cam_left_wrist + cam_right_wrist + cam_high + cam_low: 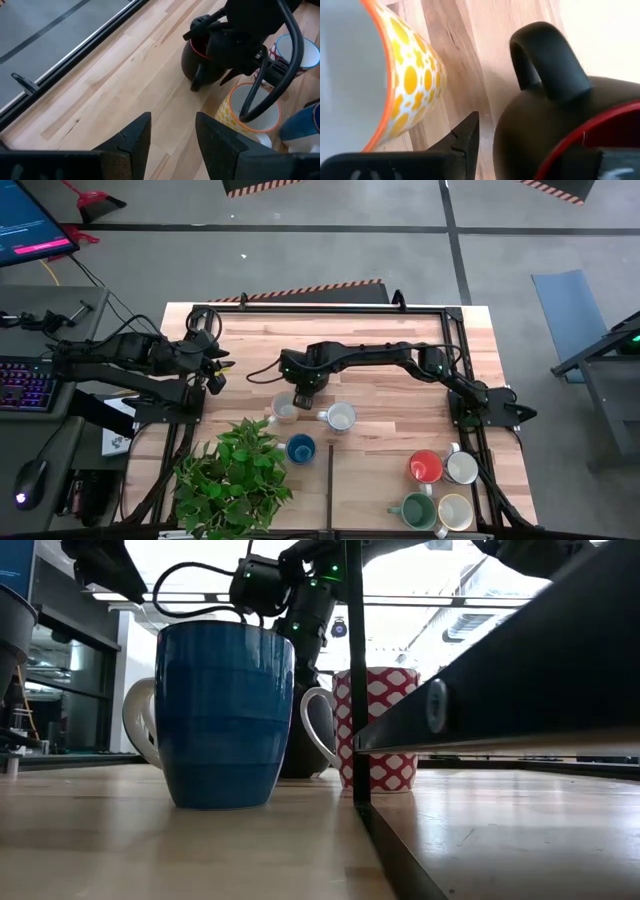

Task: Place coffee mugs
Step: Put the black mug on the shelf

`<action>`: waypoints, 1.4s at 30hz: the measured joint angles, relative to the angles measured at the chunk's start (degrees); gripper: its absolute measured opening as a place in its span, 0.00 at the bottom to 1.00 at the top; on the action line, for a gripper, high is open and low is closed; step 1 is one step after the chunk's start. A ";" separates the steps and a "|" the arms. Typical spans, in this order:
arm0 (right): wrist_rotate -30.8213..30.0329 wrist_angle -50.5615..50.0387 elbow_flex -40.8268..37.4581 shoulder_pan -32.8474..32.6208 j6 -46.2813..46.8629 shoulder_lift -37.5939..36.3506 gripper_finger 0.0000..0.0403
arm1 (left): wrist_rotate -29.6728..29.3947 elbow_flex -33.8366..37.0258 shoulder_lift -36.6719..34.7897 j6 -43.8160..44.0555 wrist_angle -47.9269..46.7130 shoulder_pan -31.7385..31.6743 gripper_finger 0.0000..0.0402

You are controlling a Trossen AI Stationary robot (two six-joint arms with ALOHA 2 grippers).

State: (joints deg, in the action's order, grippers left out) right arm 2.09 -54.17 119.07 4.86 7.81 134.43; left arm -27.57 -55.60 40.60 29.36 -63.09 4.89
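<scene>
My right gripper (302,394) reaches to the table's middle and is part open around the wall of a dark mug with a red inside (200,60). A white mug with yellow dots (283,409) stands right beside it. A red-and-white patterned mug (340,417) and a blue mug (300,448) stand just nearer. Red (425,467), white (461,468), green (415,510) and cream (455,512) mugs cluster at the near right. My left gripper (172,135) hangs open above the far left of the table, with nothing between its fingers. My right gripper straddles the dark mug's wall at the rim (580,132), not yet gripping it, to one side of the handle (545,55). One finger (465,137) is outside the wall and the other inside. The fingers come steeply from above. The mug is upright, its base (300,770) at tabletop level.
A leafy potted plant (235,480) fills the near left corner. A black rail (330,485) runs from the table's middle to its near edge, between the blue mug and the right-hand cluster. Bare wood lies along the far side (340,325).
</scene>
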 joint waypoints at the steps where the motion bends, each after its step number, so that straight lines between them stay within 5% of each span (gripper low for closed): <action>1: 0.04 0.04 0.00 0.00 -0.13 0.00 0.26 | 0.00 0.00 0.00 0.00 0.01 0.00 0.36; 18: -2.33 0.09 0.11 0.62 -0.32 1.22 0.25 | 0.00 0.01 0.00 0.55 0.00 0.00 0.36; 26: -0.81 -0.10 0.47 1.09 1.41 1.04 0.07 | -0.02 0.01 0.00 0.44 0.00 0.00 0.36; 34: -9.02 -4.25 6.66 1.15 3.66 0.82 0.01 | -0.04 0.01 0.02 -2.91 0.00 0.00 0.36; 39: -15.26 -15.73 15.64 0.97 5.28 0.20 0.01 | 0.69 0.01 0.00 -3.05 -0.08 0.02 0.36; 42: -15.38 -15.70 13.81 -0.08 6.40 -3.14 0.01 | 2.63 0.02 0.02 -3.05 -0.07 0.02 0.36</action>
State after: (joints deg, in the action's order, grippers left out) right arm -13.29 -69.87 132.87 4.78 14.21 131.29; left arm -24.94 -55.58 40.62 26.31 -63.16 4.91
